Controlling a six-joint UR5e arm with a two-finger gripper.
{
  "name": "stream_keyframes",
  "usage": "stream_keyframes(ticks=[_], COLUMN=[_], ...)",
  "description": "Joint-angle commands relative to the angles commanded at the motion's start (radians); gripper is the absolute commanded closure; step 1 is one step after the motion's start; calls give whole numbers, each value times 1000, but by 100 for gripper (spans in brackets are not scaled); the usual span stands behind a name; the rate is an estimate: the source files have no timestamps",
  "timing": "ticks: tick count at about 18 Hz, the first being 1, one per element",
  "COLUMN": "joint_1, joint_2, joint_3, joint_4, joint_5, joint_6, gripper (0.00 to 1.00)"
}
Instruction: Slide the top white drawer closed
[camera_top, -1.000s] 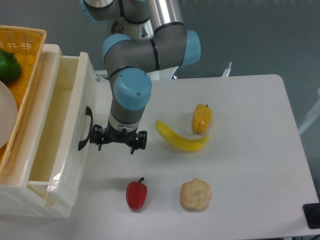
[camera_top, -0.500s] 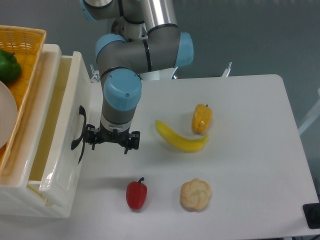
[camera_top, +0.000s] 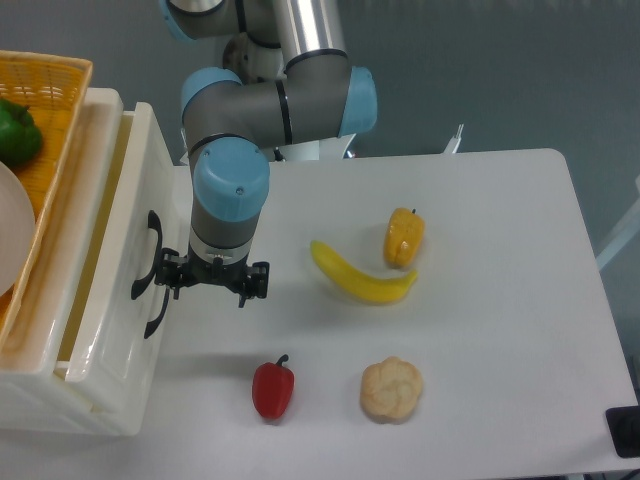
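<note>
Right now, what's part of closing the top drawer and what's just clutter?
In play: top white drawer, its black handle, gripper.

Lying about: banana, yellow bell pepper, red bell pepper, bread roll, yellow woven basket, green pepper.

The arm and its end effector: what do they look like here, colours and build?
The arm has thick silver-grey metallic tube links with dark grey joint housings and rounded light blue caps. A grey cylindrical wrist carries a small black end effector, wide and low, with short dark prongs. No cables or markings are discernible.
</note>
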Motion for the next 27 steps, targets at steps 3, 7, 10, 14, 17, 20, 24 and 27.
stream_keyframes(ticks=[3, 7, 10, 14, 17, 20, 24, 27], joint_1=[-2, -5, -8, -9, -11, -11, 15, 67], joint_2=[-2, -2, -3, -5, -5, -3, 2, 3], joint_3=[0, 0, 0, 0, -2, 0, 14, 29], joint_4=[2, 2, 2, 2, 3, 3, 3, 2], joint_5=[-2, -2, -2, -2, -3, -3, -2, 0], joint_6=[-2, -3, -3, -5, -17, -17, 2, 8], gripper=[0, 0, 0, 0, 0, 0, 0, 0])
